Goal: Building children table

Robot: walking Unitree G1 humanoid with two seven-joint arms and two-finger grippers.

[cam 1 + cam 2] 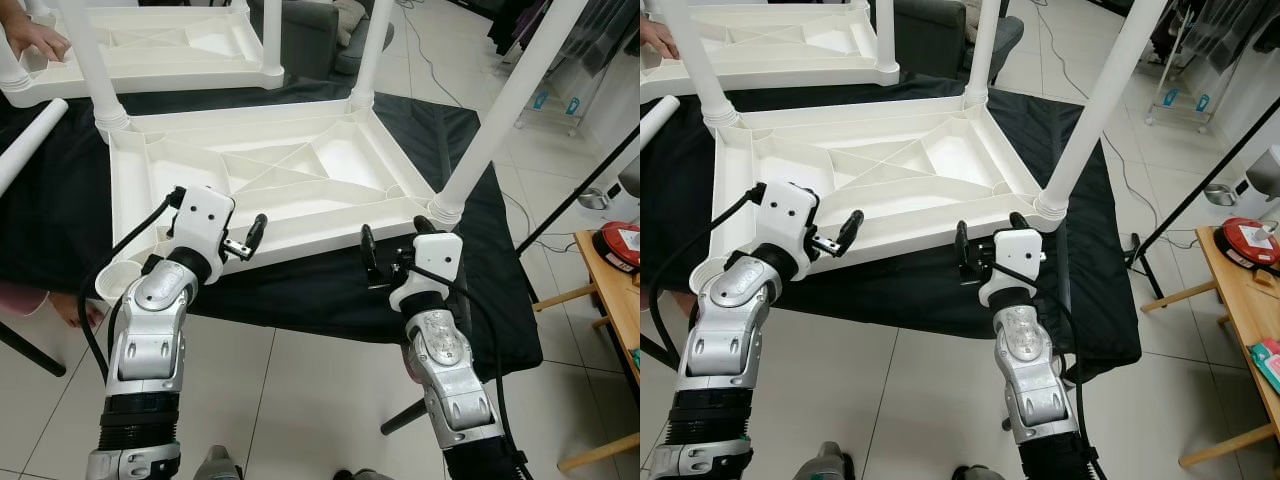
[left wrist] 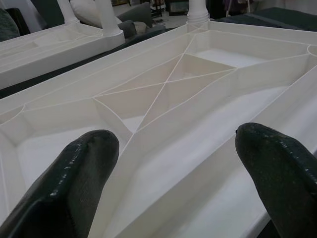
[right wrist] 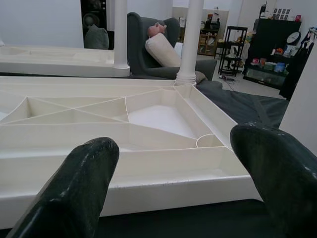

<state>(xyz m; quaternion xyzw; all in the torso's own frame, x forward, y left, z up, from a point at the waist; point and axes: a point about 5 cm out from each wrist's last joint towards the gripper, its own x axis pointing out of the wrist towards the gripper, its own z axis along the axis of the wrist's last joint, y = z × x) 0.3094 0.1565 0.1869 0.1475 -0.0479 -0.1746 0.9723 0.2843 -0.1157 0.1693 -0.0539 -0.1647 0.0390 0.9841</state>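
**Upturned table, both grippers open at its near rim**

The table [image 1: 290, 175] lies upside down on a black cloth [image 1: 300, 290], ribbed underside up. 3 legs stand in corner sockets: 1 far-left [image 1: 95, 65], 1 far-right [image 1: 370, 50], 1 near-right [image 1: 505, 110]. The near-left socket [image 1: 118, 282] holds no leg.

L gripper [image 1: 243, 240] is just at the near rim, twd the empty-socket end, fingers spread wide, holding nothing. In the L wrist view its fingers [image 2: 69, 183] frame the ribbed underside, tips over the rim.

R gripper [image 1: 392, 250] sits just in front of the near rim, beside the near-right leg's base, fingers also apart and empty. The R wrist view has its fingers [image 3: 74, 183] short of the rim, w/ the cloth under them.

A loose leg [image 1: 25, 140] lies on the cloth well left of the L gripper. Beyond the grippers, past the table, a 2nd upturned table [image 1: 150, 50] rests w/ a person's hand [image 1: 35, 38] on its left corner. Right of the R gripper: a wooden bench [image 1: 610, 290] carrying a red disc [image 1: 622, 245].
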